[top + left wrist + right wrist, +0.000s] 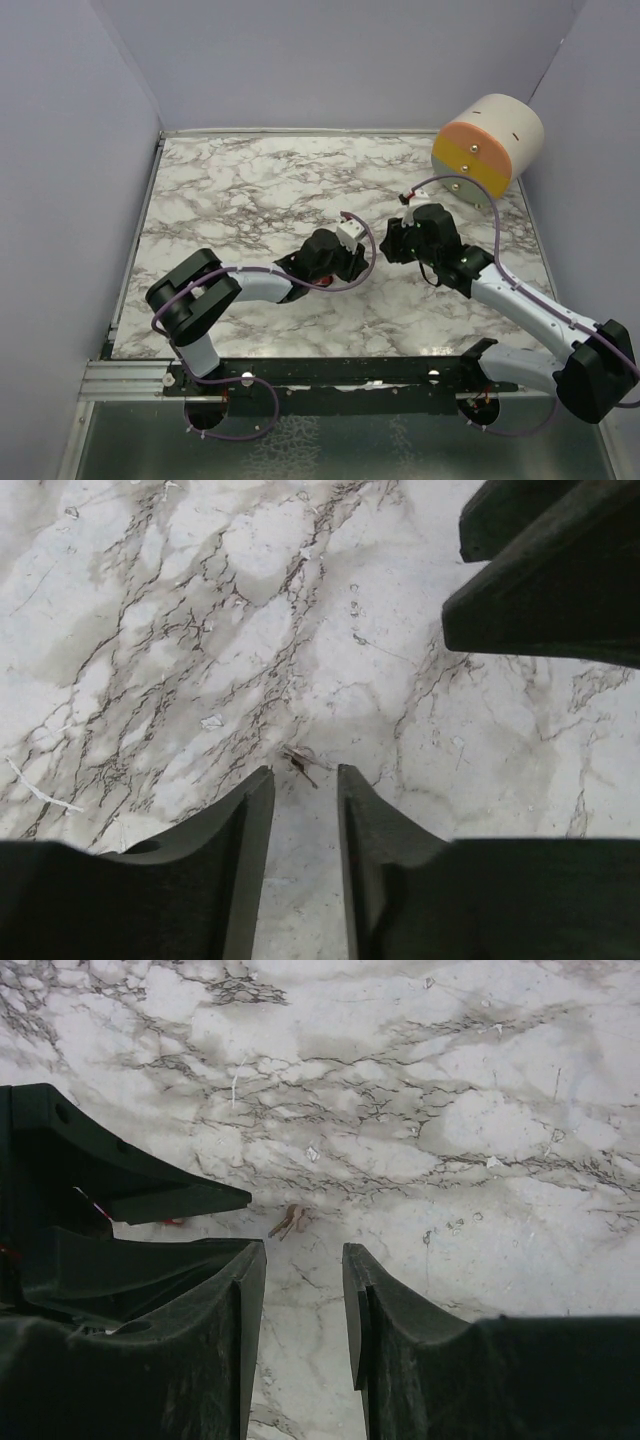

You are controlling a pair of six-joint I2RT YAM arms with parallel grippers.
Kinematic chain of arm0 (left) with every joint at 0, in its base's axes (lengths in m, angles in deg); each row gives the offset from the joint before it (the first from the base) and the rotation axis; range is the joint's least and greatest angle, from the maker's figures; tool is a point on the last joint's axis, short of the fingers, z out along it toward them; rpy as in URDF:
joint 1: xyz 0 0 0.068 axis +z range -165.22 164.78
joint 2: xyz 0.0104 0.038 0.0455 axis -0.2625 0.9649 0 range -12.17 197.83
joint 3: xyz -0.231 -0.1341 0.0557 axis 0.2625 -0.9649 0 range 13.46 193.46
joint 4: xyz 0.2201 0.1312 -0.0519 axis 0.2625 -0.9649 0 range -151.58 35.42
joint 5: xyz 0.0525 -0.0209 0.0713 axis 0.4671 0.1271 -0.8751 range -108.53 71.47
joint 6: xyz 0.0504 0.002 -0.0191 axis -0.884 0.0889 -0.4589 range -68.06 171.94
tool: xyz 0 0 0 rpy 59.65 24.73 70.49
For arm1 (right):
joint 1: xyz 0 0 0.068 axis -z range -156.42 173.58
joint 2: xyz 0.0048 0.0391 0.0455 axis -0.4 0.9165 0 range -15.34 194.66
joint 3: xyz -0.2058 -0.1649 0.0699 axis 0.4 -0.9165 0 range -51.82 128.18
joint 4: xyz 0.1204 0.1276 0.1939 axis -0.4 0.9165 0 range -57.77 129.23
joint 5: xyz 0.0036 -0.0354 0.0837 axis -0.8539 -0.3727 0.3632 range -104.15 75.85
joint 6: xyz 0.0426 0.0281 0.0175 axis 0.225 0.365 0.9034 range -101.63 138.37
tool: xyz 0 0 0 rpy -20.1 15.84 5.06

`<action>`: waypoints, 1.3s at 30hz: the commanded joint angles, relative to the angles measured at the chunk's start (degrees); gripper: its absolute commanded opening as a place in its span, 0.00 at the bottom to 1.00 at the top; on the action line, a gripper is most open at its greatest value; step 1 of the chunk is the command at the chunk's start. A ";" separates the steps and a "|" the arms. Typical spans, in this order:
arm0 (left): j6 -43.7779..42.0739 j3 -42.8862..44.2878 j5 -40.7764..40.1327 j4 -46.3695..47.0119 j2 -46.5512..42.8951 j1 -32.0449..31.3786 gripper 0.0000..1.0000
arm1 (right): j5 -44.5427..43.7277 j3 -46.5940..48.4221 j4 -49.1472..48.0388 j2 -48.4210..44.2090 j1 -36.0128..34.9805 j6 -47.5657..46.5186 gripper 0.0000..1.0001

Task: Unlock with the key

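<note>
Left gripper (305,776) and right gripper (302,1252) hung parted and empty over the small key (288,1220) lying on the marble table (250,190); grasping and unlocking not yet done.

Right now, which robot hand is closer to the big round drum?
The right gripper, reaching in from the right side; the drum lies just beyond it, while the left gripper sits farther off, nearer the middle.

left pincer (305,772) and right pincer (303,1248), jaws narrowly apart, close together
</note>
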 commanded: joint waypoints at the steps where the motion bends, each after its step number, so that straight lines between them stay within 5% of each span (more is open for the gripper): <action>1: -0.18 1.76 -2.55 0.23 -0.16 0.65 0.42 | -2.88 -1.11 0.96 -1.40 -0.21 0.55 0.38; 24: 4.80 -13.00 -18.43 -2.40 -24.64 1.02 0.56 | 8.13 0.99 -6.39 20.00 -0.70 -0.71 0.41; 39: 4.45 -15.21 -19.07 -2.78 -26.72 1.02 0.59 | 7.41 5.70 -8.70 28.79 -0.97 -0.28 0.49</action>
